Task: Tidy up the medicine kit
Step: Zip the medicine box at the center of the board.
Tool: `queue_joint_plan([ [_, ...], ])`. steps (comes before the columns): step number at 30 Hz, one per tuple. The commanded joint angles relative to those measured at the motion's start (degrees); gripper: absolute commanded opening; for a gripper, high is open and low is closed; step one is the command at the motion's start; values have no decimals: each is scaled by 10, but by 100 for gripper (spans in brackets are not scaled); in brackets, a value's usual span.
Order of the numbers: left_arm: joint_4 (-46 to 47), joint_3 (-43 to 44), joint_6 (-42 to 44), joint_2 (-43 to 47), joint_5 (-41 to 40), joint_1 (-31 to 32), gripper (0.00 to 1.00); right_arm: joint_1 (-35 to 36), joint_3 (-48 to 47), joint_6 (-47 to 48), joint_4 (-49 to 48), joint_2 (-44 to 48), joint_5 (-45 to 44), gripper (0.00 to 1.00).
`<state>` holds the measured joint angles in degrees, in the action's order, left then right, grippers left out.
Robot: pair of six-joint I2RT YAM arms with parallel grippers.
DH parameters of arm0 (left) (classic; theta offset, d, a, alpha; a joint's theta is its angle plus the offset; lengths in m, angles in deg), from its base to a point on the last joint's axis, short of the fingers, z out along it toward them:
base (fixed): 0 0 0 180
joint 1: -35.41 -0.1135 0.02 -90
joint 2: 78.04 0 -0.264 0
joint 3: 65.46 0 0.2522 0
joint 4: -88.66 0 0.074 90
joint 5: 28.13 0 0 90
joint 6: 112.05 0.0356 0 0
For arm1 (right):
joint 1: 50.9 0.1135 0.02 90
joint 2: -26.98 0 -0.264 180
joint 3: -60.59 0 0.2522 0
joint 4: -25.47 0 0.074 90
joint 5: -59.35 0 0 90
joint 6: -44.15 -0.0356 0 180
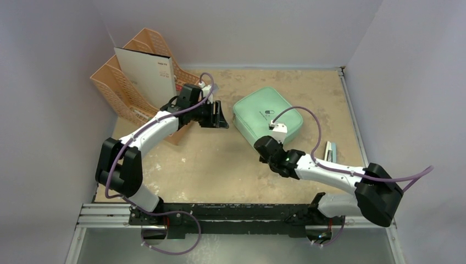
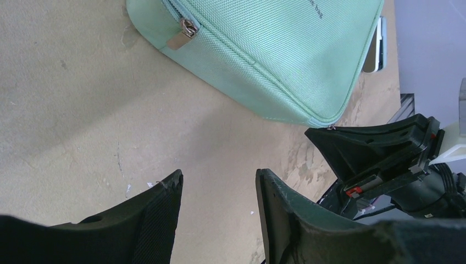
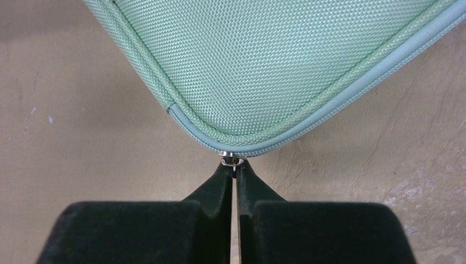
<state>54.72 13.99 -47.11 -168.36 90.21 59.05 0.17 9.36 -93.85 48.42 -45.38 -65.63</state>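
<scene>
The right claw [image 3: 235, 169] pinches the tiny zip tab [image 3: 233, 160] at a corner of the shut medicine kit [image 3: 275, 66] on the table [image 3: 82, 137]; a pull might drag the kit, as the half-open left claw [image 2: 218, 179] holds nothing.

The light is soft, even and fairly bright, and it comes from above. On the table [image 2: 82, 110] a faint shadow lies under the medicine kit [image 2: 275, 49], just ahead of the fingers [image 2: 159, 220]. The fingers look slightly soft, while the weave beyond them is sharp.
</scene>
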Motion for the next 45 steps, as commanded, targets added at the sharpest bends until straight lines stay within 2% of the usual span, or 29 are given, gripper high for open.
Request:
queue_joint_plan([
  [1, 34, -3, -34, 16, 5, -4, 50, -1, 8, 20, -28, 23, -10, 0],
  [6, 85, -15, -85, 3, 11, -3, 48, -1, 11, 47, -2, 51, -13, 0],
  [12, 141, -16, -136, -17, 1, 16, 47, -1, 22, 155, -45, 72, 41, 0],
  [15, 181, -24, -161, -24, -26, 46, 55, -2, 29, 179, -67, 79, 76, 0],
  [18, 234, -36, -192, -38, -52, 84, 57, -2, 34, 194, -90, 76, 101, 0],
  [22, 236, -38, -209, -63, -80, 109, 57, -4, 25, 206, -90, 67, 114, 0],
  [33, 275, -37, -239, -154, -92, 113, 58, -25, 49, 229, -138, 66, 156, 0],
  [36, 249, -21, -225, -173, -92, 113, 53, -27, 57, 236, -137, 78, 152, 0],
  [39, 176, 6, -195, -193, -110, 113, 42, -42, 60, 232, -103, 93, 133, 0],
  [45, 98, 39, -136, -232, -123, 111, 25, -126, 76, 250, -63, 118, 191, 0],
])
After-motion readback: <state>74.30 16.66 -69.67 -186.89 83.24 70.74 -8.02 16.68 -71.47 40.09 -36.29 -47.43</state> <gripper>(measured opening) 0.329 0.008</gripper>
